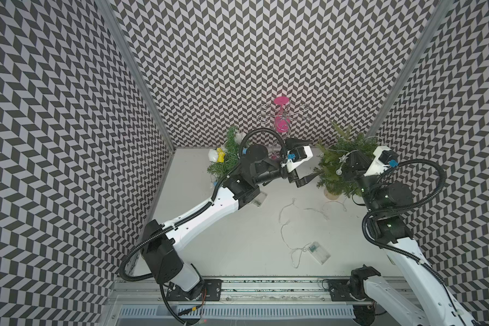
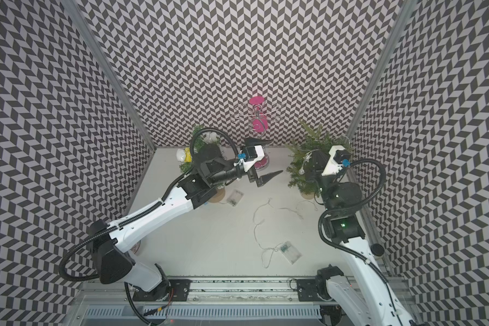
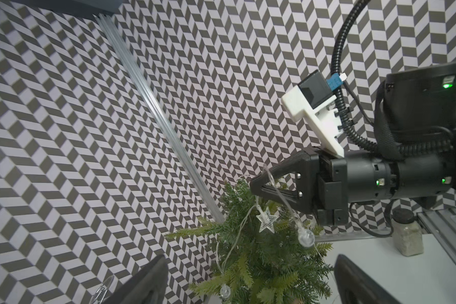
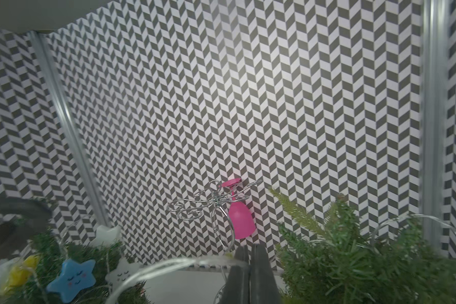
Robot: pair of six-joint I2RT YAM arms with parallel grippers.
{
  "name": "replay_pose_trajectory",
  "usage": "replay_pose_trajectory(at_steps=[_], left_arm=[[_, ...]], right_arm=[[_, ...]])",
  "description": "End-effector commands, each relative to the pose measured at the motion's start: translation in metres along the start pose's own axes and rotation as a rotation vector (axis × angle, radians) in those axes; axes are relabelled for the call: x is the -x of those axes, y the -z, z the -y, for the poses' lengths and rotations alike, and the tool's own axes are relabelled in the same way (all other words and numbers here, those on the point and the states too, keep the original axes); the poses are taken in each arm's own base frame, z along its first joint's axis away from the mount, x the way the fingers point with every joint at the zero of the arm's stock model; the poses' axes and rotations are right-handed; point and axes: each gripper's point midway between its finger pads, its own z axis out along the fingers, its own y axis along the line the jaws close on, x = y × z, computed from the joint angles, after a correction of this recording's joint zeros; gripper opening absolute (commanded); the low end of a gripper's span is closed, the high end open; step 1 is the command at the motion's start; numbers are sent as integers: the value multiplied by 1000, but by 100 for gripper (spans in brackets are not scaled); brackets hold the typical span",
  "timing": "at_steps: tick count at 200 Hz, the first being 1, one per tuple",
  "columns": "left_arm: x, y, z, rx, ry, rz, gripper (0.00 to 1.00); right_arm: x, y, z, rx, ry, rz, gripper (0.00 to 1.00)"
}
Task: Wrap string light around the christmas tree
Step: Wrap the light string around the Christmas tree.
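The christmas tree [image 1: 342,169] [image 2: 304,172] stands at the back right on a wooden base. The string light [image 3: 267,219], a clear wire with star and ball bulbs, drapes over the tree's upper branches. The rest of it trails across the table [image 1: 285,223] to its clear battery box [image 1: 319,252]. My right gripper [image 1: 350,165] [image 4: 249,252] is at the treetop, shut on the string light's wire. My left gripper [image 1: 314,158] [image 3: 250,260] is open just left of the tree, holding nothing.
A second small tree [image 1: 226,158] with coloured star lights stands at the back left, partly behind my left arm. A clear battery box [image 2: 234,197] lies beside it. A pink glass [image 1: 281,115] hangs on a wire rack at the back wall. A dark-lidded jar [image 3: 407,237] stands at the right edge.
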Motion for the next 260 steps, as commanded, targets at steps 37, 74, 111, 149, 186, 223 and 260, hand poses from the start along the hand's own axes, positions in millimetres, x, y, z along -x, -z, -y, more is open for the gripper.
replay_pose_trajectory(at_steps=[37, 74, 111, 149, 186, 223, 260], left_arm=[[-47, 2, -17, 124, 130, -20, 93], [-84, -10, -26, 70, 232, -6, 91], [-119, -30, -34, 47, 286, -31, 90], [-122, -42, -33, 34, 294, 2, 89], [-120, -45, -33, 38, 296, 26, 90], [-119, -52, -31, 43, 300, 25, 92], [-122, -59, -22, 38, 287, 17, 93]], right_arm=[[26, 11, 27, -159, -90, 115, 7], [23, -2, 40, -236, -74, 74, 12], [29, 5, 54, -278, -99, 117, 30], [28, -4, 65, -300, -110, 97, 41], [32, -12, 69, -308, -118, 120, 54], [37, -12, 75, -338, -142, 152, 69], [39, -16, 63, -272, -139, 131, 70]])
